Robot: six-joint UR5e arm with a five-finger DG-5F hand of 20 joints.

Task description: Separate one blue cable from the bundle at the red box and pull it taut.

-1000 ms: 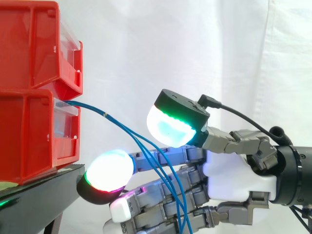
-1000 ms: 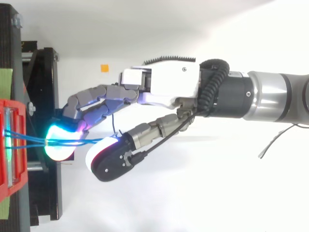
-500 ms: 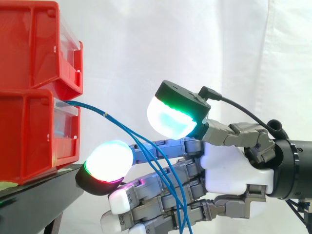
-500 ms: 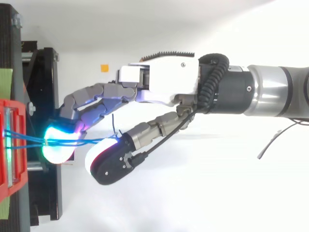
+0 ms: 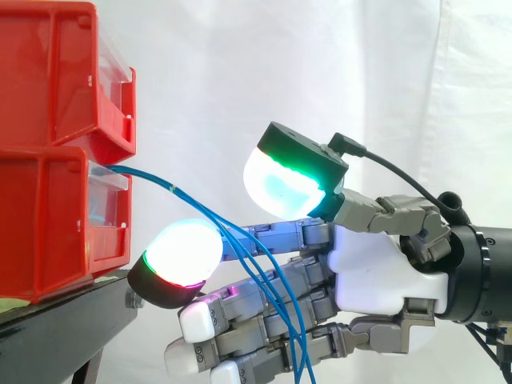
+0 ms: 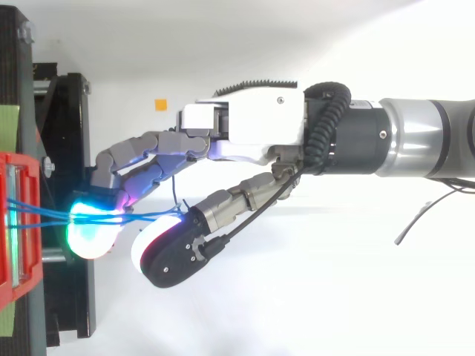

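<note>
- Because the thin blue cables (image 5: 200,210) come out of the lower red plastic box (image 5: 56,216) at the left of the frame, we see the grey robot hand (image 5: 376,268) reach in from the right to meet them.
- The cables droop across the fingers (image 5: 284,234) toward the bottom middle and are not tight.
- The glowing thumb pad (image 5: 280,182) sits above, apart from the fingers, so nothing is clamped.
- We think that gap is there so one cable can slip in.
- No cable looks split off yet.
</note>
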